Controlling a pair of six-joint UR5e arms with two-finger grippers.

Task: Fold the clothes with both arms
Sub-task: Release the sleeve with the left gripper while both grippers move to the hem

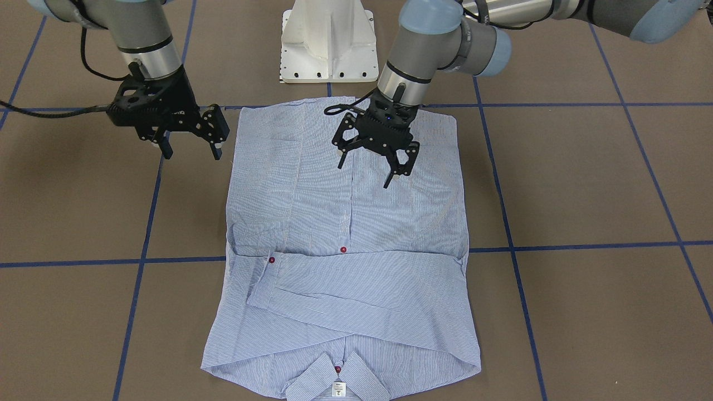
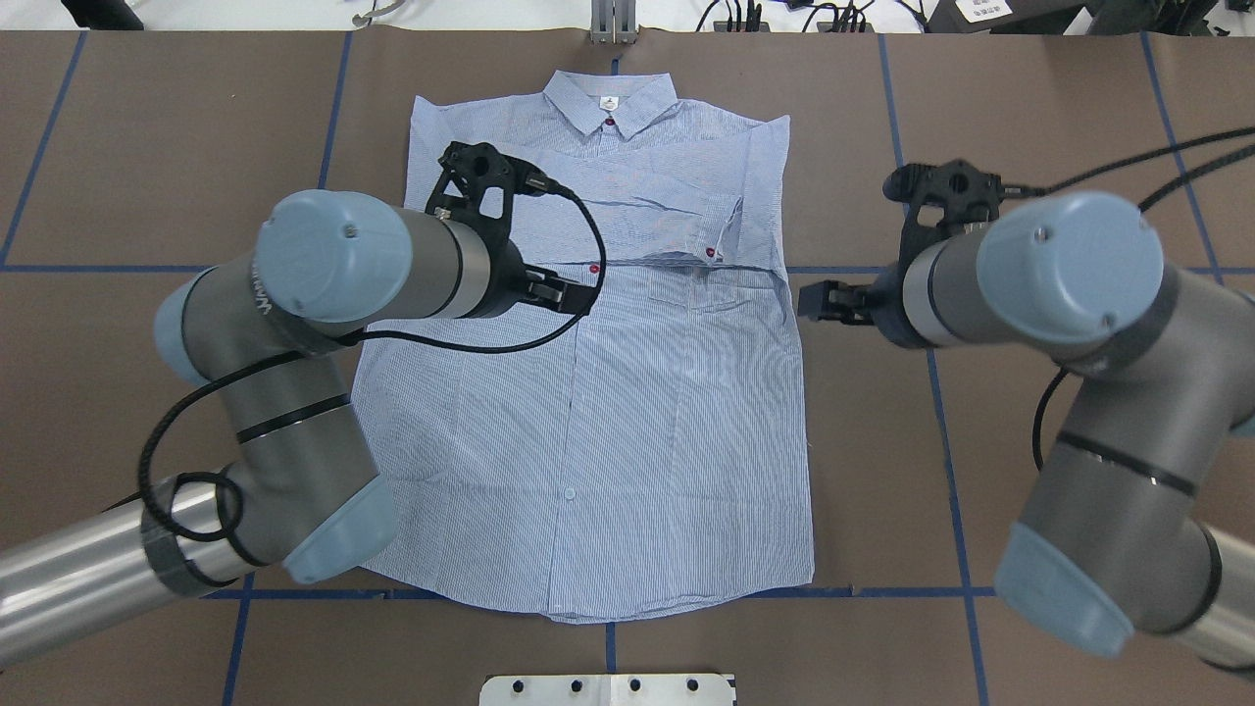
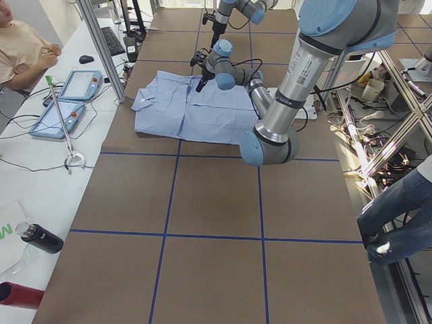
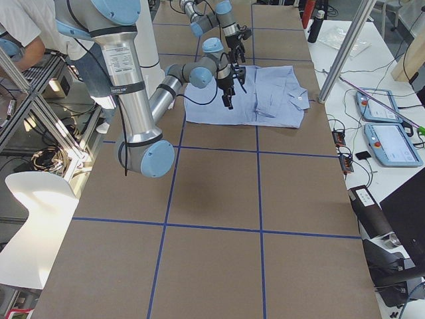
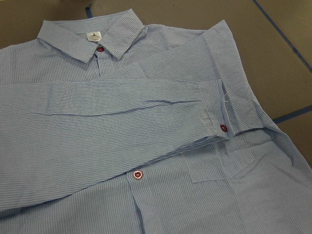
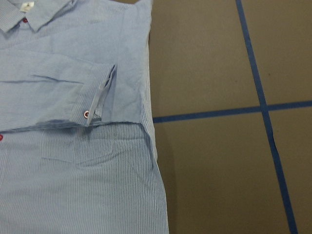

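Observation:
The clothes are one light blue striped shirt (image 1: 345,217), lying flat and face up on the brown table. Both sleeves are folded across the chest (image 5: 112,131), and a red-buttoned cuff (image 6: 95,105) rests near the edge on my right. The collar (image 2: 610,98) points away from the robot. My left gripper (image 1: 365,174) hovers open above the shirt's middle, with nothing between its fingers. Beside the shirt's middle, over bare table, my right gripper (image 1: 192,155) is also open and empty. Neither wrist view shows its own fingers.
The white pedestal base (image 1: 328,44) stands just behind the shirt's hem. Blue tape lines (image 1: 585,246) grid the table. A side bench holds tablets (image 3: 77,84) and a bottle (image 3: 40,237). A seated person (image 3: 20,47) and another person's legs (image 3: 398,216) flank the table.

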